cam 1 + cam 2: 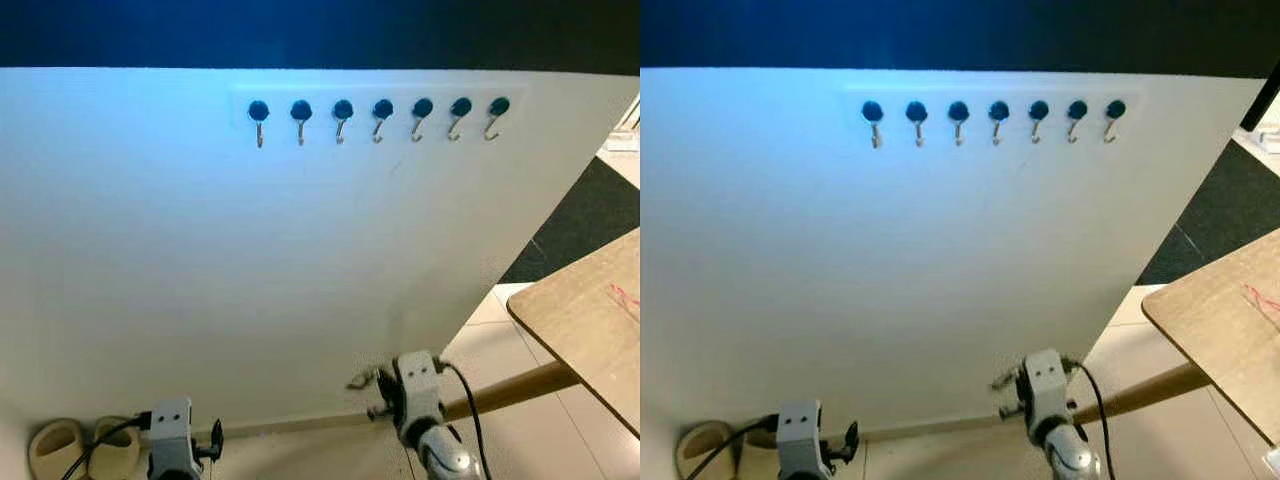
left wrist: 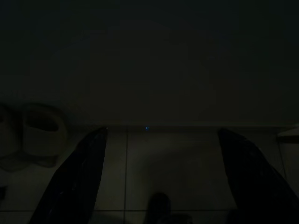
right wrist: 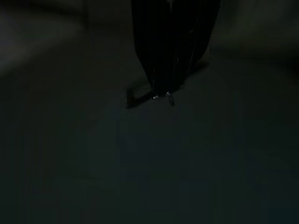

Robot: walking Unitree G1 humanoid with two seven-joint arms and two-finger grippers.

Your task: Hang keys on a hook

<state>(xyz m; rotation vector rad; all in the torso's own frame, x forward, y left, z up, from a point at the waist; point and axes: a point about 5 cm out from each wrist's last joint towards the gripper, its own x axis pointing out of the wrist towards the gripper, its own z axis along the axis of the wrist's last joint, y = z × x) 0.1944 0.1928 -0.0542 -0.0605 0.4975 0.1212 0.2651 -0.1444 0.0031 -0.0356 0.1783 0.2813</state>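
The right gripper point(image 3: 169, 91) is low down close in front of the white wall panel point(image 1: 250, 260), its two black fingers pressed together on the keys point(image 3: 161, 96), of which a few small metal glints and a short dark piece stick out at the fingertips; from the head, a bit of metal point(image 1: 362, 380) juts from the right wrist toward the panel. The left gripper point(image 2: 159, 154) hangs low at the left with its fingers point(image 2: 77, 172) spread wide apart and nothing between them, aimed at the tiled floor point(image 2: 187, 163) and the foot of the panel. Beside it on the floor lies a pair of pale slippers point(image 1: 75, 445). High up on the panel runs a row of seven hooks point(image 1: 378, 118), dark round heads with silver hooks below, well above both arms. To the right a wooden desk point(image 1: 585, 310) reaches in, one slanted leg point(image 1: 515, 388) running down behind the right arm, with a dark mat point(image 1: 590, 215) on the floor beyond.
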